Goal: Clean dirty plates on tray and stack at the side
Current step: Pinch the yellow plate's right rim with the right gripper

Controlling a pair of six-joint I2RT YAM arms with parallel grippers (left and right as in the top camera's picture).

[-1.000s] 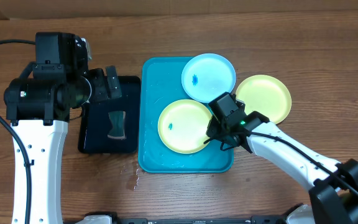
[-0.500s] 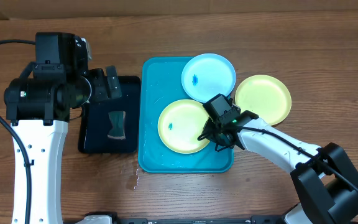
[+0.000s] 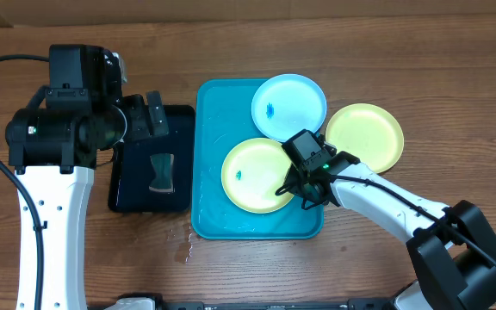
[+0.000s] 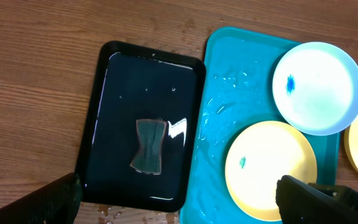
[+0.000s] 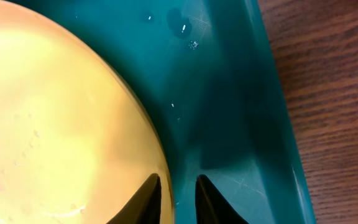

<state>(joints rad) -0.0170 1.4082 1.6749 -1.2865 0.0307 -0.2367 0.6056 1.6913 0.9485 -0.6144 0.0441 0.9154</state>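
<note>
A yellow-green plate with a small blue smudge lies on the turquoise tray. My right gripper straddles its right rim, one finger over the plate, one over the tray floor, jaws closing on the rim. A light blue plate with a blue smudge sits on the tray's far right corner. A second yellow-green plate lies on the table right of the tray. My left gripper is open and empty, high above the black tray.
A small black tray holding water and a grey sponge piece stands left of the turquoise tray. Water drops lie on the wood near the tray's front left corner. The left wrist view shows both trays from above.
My right gripper moved down to the yellow-green plate's rim and is closing there. The plate has shifted slightly right. The left arm has not moved.
</note>
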